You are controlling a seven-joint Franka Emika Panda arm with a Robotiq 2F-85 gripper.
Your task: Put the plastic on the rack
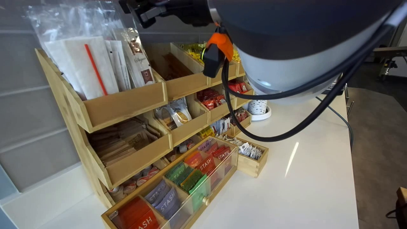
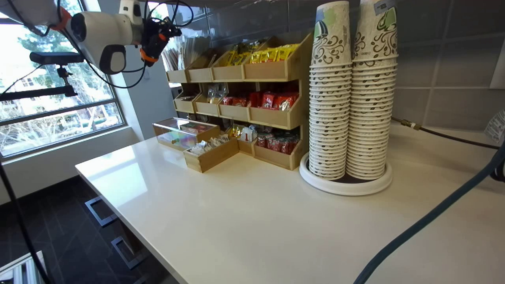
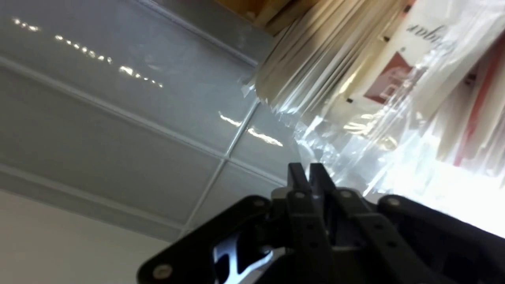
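You find the plastic (image 1: pixel 79 27) standing in the top bin (image 1: pixel 127 105) of the rack (image 1: pixel 70 111), its clear upper part rising above the flat white contents (image 1: pixel 79 68). The fingers (image 3: pixel 296 177) are almost together, near this plastic; I cannot tell whether some of it is between them. Expect a light, floppy, slippery thing, probably stiffer low down. To hold it, pinch the loose top edge gently, without stretching.

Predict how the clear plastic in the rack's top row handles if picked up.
The plastic is probably floppy: it looks thin and wrinkled above the white packets. Likely slippery, going by its glossy highlights. It may feel stiffer lower down, where those packets show through it.
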